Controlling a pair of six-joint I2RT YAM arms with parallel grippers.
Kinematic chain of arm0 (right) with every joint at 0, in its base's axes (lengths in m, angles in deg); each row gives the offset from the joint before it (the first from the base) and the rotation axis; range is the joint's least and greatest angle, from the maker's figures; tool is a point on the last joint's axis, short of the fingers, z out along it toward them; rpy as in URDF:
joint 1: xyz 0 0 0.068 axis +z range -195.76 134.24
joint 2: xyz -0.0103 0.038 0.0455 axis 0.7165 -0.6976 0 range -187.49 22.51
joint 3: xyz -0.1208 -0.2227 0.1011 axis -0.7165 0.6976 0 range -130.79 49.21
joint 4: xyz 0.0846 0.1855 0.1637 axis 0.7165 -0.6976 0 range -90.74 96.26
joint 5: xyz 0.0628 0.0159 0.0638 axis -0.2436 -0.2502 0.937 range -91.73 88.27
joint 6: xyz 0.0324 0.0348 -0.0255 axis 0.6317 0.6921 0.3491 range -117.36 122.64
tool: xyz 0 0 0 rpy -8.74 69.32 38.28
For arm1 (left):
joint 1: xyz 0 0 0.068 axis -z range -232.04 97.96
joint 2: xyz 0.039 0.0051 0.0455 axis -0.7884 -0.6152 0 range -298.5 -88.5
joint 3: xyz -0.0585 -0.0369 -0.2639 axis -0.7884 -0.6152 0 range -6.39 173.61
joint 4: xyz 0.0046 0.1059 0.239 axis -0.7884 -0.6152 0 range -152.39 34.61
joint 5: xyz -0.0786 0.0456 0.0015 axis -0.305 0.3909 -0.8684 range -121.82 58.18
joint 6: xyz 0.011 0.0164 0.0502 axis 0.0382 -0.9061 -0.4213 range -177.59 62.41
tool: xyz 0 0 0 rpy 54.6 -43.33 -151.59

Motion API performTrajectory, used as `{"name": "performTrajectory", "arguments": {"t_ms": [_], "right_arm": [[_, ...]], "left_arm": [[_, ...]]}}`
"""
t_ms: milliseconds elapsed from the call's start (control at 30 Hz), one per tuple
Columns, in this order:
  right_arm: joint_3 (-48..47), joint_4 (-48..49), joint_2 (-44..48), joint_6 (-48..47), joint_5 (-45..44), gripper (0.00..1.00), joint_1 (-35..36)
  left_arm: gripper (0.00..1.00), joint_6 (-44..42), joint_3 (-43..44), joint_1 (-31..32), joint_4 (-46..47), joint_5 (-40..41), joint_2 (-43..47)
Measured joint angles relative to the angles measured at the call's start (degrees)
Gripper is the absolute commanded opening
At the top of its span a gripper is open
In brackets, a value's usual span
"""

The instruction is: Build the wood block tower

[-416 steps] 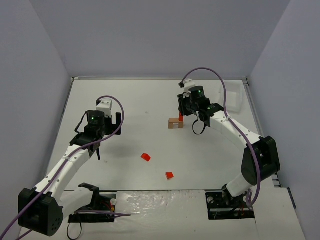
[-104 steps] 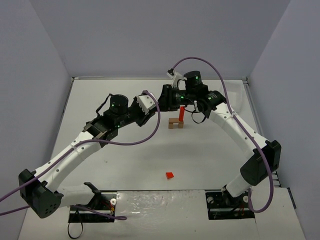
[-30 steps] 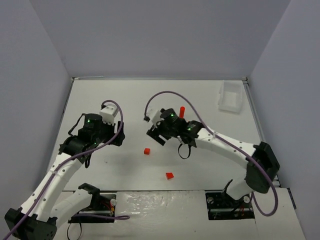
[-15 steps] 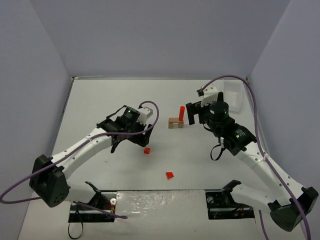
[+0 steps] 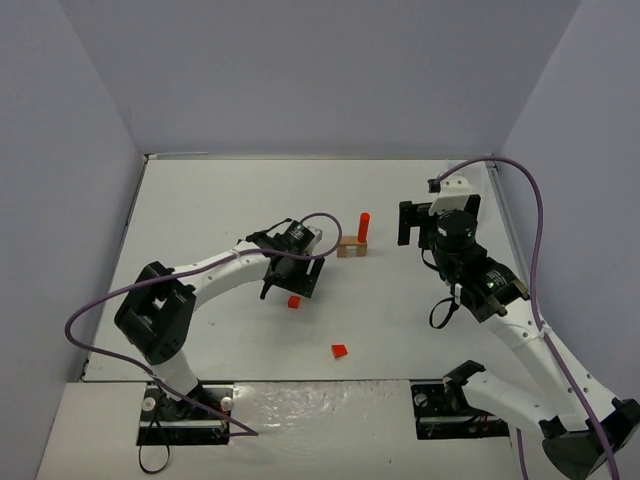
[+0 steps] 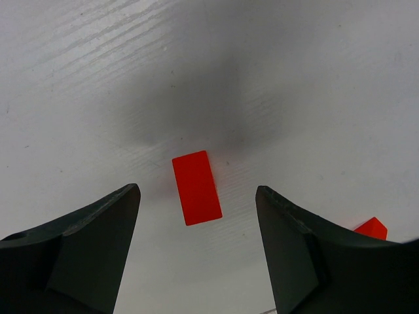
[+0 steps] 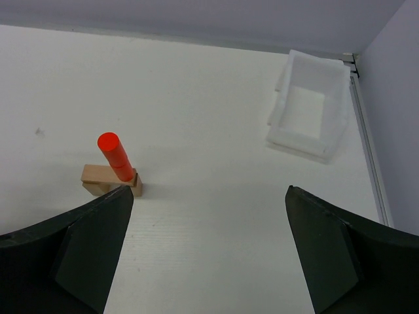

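Observation:
A tan block [image 5: 350, 250] lies mid-table with a red cylinder [image 5: 364, 226] standing upright on it; both also show in the right wrist view, block [image 7: 98, 175] and cylinder [image 7: 116, 157]. A small red block [image 5: 294, 301] lies flat on the table. In the left wrist view this red block [image 6: 196, 187] lies between the open fingers of my left gripper [image 6: 198, 191], which hovers just above it [image 5: 288, 283]. A red wedge [image 5: 340, 350] lies nearer the front and shows at the edge of the left wrist view [image 6: 371, 227]. My right gripper [image 7: 209, 193] is open and empty, right of the tan block [image 5: 412, 224].
A white rectangular tray [image 7: 304, 108] sits at the back right near the wall, seen clearly only in the right wrist view. Grey walls close the table on three sides. A purple cable loops over each arm.

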Motion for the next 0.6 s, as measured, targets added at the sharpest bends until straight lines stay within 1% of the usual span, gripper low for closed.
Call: {"name": "performTrajectory", "arguments": {"t_ms": [500, 533, 600], "right_arm": [[0.54, -0.2, -0.02, 0.68, 0.53, 1.0, -0.93], [0.54, -0.2, -0.04, 0.69, 0.6, 1.0, -1.03], [0.54, -0.2, -0.11, 0.69, 0.67, 1.0, -1.12]], "left_arm": [[0.68, 5.92, 1.54, 0.26, -4.95, 3.76, -7.53], [0.68, 6.26, 1.66, 0.25, -5.28, 4.15, -7.94], [0.63, 6.93, 2.14, 0.03, -5.77, 4.48, -8.55]]}}
